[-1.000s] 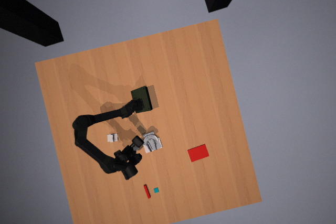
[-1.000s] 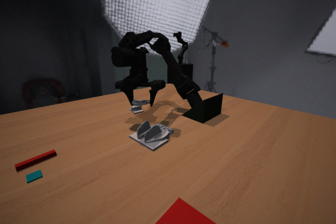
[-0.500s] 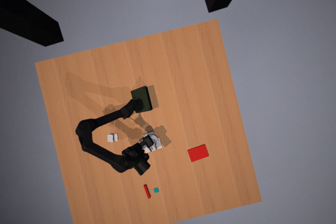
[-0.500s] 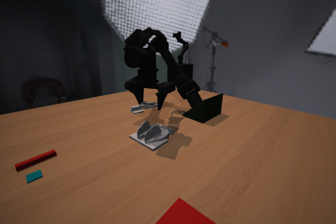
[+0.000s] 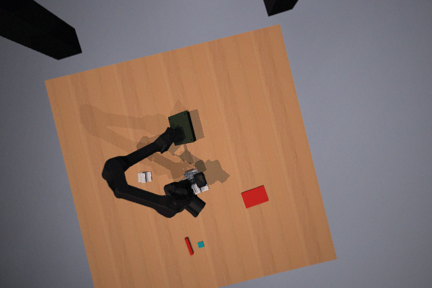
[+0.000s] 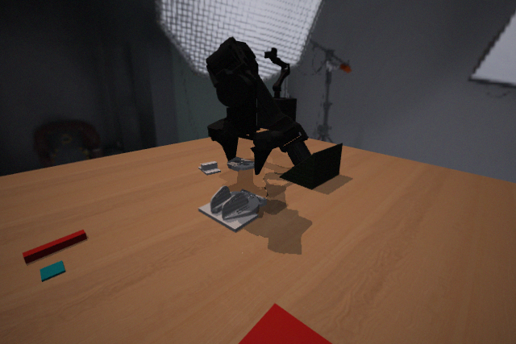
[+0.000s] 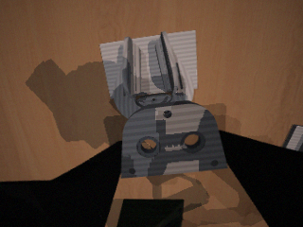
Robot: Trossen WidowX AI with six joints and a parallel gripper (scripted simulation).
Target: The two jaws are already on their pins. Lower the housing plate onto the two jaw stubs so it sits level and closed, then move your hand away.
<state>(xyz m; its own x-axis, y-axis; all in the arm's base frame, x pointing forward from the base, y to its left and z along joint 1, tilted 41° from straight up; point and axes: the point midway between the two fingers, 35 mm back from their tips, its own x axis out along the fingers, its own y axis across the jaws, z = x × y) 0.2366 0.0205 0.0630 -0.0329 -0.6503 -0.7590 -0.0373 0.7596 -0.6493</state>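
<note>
The grey housing plate (image 6: 240, 163) (image 7: 185, 120), rounded on one side with two round holes, is held about level in the air. My gripper (image 6: 243, 166) (image 7: 169, 140) is shut on its two sides. The white base (image 5: 201, 189) (image 6: 235, 224) (image 7: 187, 44) lies on the table, lower than the plate and beyond its rounded edge in the wrist view. Two grey ridged jaws, one (image 6: 219, 200) (image 7: 128, 63) beside the other (image 6: 239, 207) (image 7: 169, 63), stand on it, side by side. The plate hides the jaws' rear ends in the wrist view; there is a gap below the plate.
A small white stepped block (image 5: 144, 177) (image 6: 210, 167) (image 7: 296, 138) stands behind the base in the exterior view. The dark green arm mount (image 5: 179, 121) (image 6: 329, 167) is to the right there. A red slab (image 5: 254, 196), a red bar (image 5: 189, 245) (image 6: 56, 246) and a teal tile (image 5: 200, 244) (image 6: 52, 271) lie apart.
</note>
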